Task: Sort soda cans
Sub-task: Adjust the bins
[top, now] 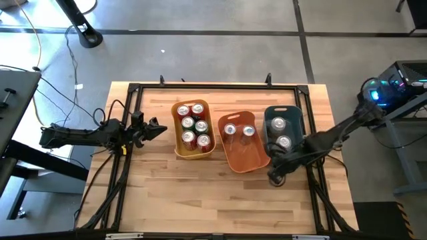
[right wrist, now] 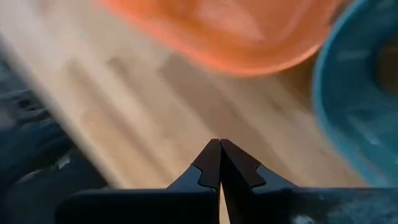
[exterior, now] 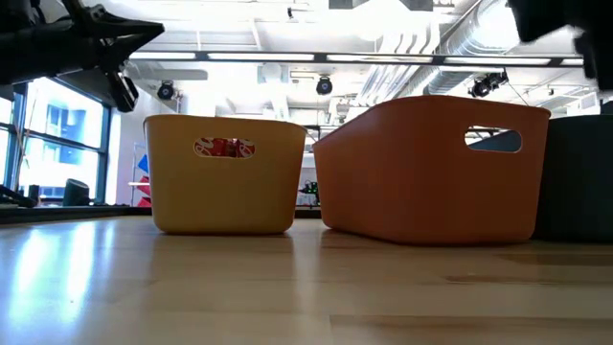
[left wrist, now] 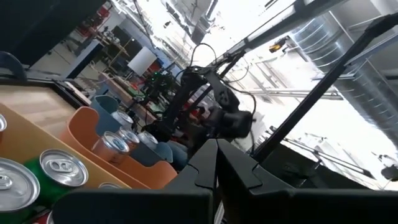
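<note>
Several red and green soda cans (top: 194,125) stand upright in the yellow bin (top: 177,147). Two silver cans (top: 239,131) stand in the orange bin (top: 243,160), and two more cans (top: 281,132) in the teal bin (top: 270,113). My left gripper (top: 159,128) is shut and hovers left of the yellow bin, above the table; its shut fingertips (left wrist: 216,149) show in the left wrist view. My right gripper (top: 275,177) is shut, with fingertips (right wrist: 219,146) pointing down at bare table near the front corners of the orange and teal bins. Neither holds a can.
The three bins stand side by side across the table's middle. A black frame rail (top: 213,85) runs round the table's edges. Bare wood (top: 213,200) lies along the near side. In the low view the yellow bin (exterior: 225,177) and orange bin (exterior: 431,172) stand on the tabletop.
</note>
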